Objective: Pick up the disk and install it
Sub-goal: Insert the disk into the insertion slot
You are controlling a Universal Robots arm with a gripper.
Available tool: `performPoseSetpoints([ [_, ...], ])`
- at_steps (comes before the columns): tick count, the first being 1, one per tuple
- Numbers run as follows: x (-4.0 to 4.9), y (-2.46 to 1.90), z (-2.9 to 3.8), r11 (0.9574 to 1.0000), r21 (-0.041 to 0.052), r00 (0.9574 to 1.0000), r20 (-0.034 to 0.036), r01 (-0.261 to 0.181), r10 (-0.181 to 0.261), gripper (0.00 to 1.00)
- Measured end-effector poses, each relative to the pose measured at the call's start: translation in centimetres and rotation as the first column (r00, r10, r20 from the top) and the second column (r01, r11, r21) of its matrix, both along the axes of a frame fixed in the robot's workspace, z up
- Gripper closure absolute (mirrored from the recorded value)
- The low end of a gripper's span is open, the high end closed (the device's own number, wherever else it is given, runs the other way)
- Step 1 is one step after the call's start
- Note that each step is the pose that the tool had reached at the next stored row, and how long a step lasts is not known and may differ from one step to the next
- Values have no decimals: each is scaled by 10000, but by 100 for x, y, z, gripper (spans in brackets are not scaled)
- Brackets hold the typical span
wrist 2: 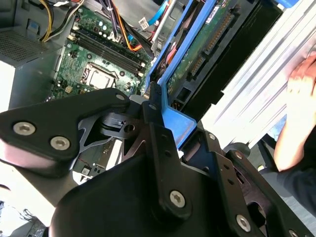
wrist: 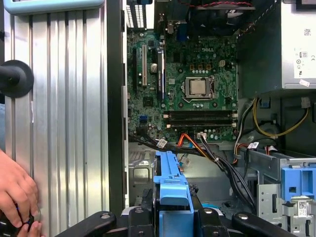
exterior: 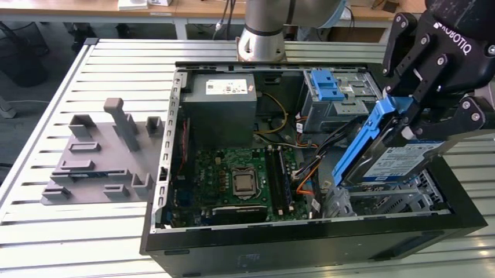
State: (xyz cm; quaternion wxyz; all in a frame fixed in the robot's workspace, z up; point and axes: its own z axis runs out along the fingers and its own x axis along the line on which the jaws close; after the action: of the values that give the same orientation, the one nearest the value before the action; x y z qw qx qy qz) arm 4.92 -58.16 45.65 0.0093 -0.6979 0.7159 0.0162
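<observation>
The disk (exterior: 400, 163), silver-grey with a white-and-blue label and blue side rails, hangs tilted on edge over the metal drive cage (exterior: 390, 200) at the front corner of the open computer case (exterior: 309, 246), on the exterior view's right. My gripper (exterior: 411, 119) is shut on its upper end. In the second wrist view the black fingers (wrist 2: 157, 111) clamp a blue rail, and the disk's green circuit board (wrist 2: 197, 49) faces the camera. The first wrist view has the gripper (wrist: 170, 219) pinching the blue rail (wrist: 170, 182) above the case interior.
Inside the case lie the motherboard (exterior: 240, 179), a grey power-supply box (exterior: 220, 104), a blue latch (exterior: 328, 87) and loose cables (wrist: 217, 158). A grey fixture (exterior: 101, 156) lies on the slatted table beside the case. A person's hand (wrist: 15, 192) rests on the table.
</observation>
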Motion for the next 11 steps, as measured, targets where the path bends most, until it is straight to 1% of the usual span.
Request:
performPoseSetpoints([
  [5,3,0,-2,10000,1,10000,0,2,-2,64],
  [11,50,0,-22,10000,2,10000,0,1,-1,64],
])
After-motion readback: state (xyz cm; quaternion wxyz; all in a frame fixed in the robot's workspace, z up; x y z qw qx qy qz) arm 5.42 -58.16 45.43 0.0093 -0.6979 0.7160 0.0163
